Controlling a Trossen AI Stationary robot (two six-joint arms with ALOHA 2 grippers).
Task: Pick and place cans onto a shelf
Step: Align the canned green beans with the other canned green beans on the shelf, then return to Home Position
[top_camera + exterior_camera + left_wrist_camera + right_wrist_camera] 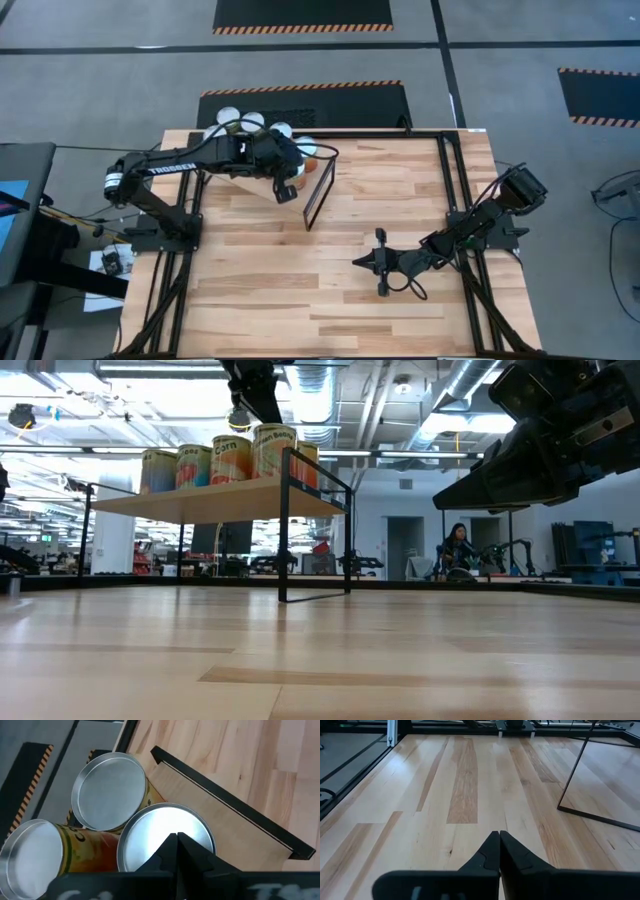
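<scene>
Shelf [255, 170] cans [165, 837] beneath left tool [176, 840]

The left arm [215, 155] hides some cans [228, 117] on the shelf [318, 175] (some labels there readable).

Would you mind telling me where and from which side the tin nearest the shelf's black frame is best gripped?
Grip the upright silver-lidded tin across its round side wall, coming from above: neighbouring tins crowd it on the plywood shelf, leaving its top and the side towards the frame free. The left gripper hangs just above it.
</scene>
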